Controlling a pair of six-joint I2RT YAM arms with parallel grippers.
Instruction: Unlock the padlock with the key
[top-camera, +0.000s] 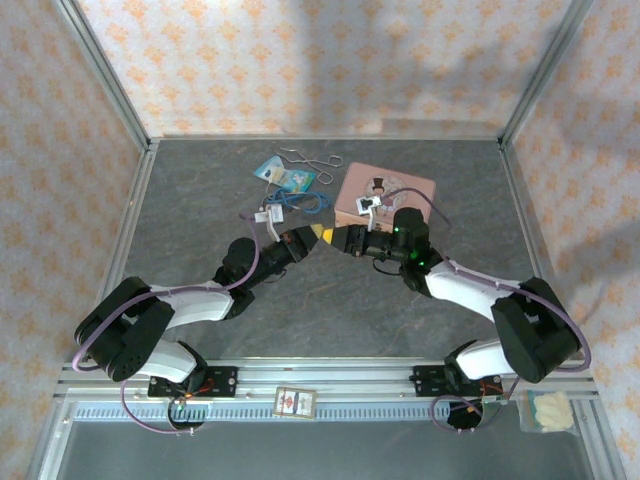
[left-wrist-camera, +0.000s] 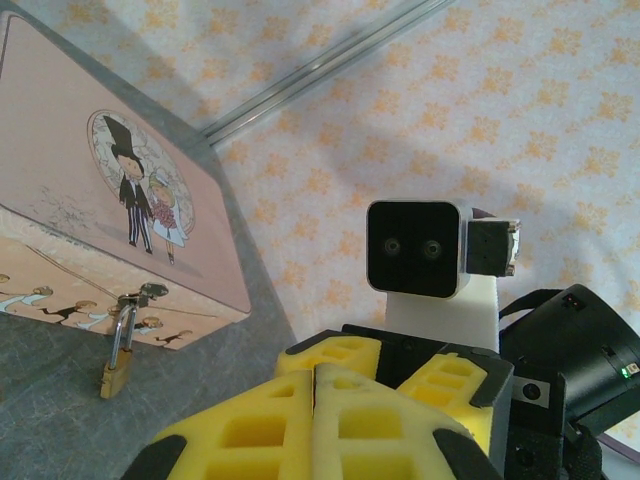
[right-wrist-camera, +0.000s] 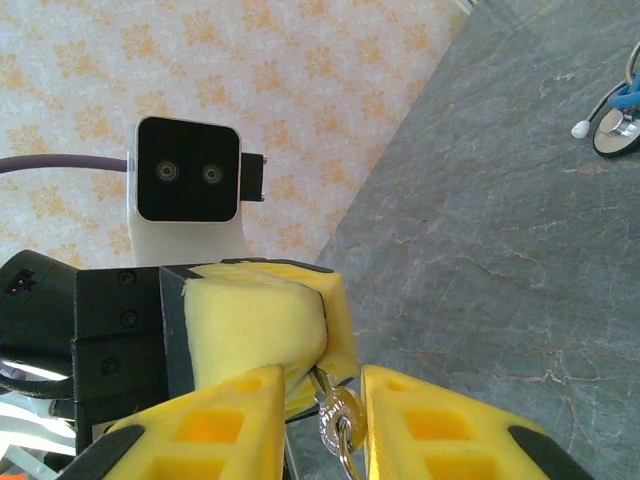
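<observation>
1. Left gripper (left-wrist-camera: 313, 392) is clamped shut on the key (right-wrist-camera: 338, 412); you see the key's head and ring sticking out of its foam tips.
2. Right gripper (top-camera: 348, 240) meets it tip to tip at mid-table. Its fingers (right-wrist-camera: 430, 430) stand on either side of the key head with a gap between them; you cannot tell whether they pinch it.
3. Room: bare tabletop (top-camera: 330, 310) lies open toward the near rail (top-camera: 340, 375) and out to both sides.
4. Far left, note the stethoscope (top-camera: 300, 200) and a blue packet (top-camera: 283, 175).
5. Pink tin (top-camera: 385, 190) sits just beyond the right gripper.
6. Padlock (left-wrist-camera: 117, 377) hangs from the tin's front hasp, body down at the tabletop, low and right of your left fingertips and apart from them.
</observation>
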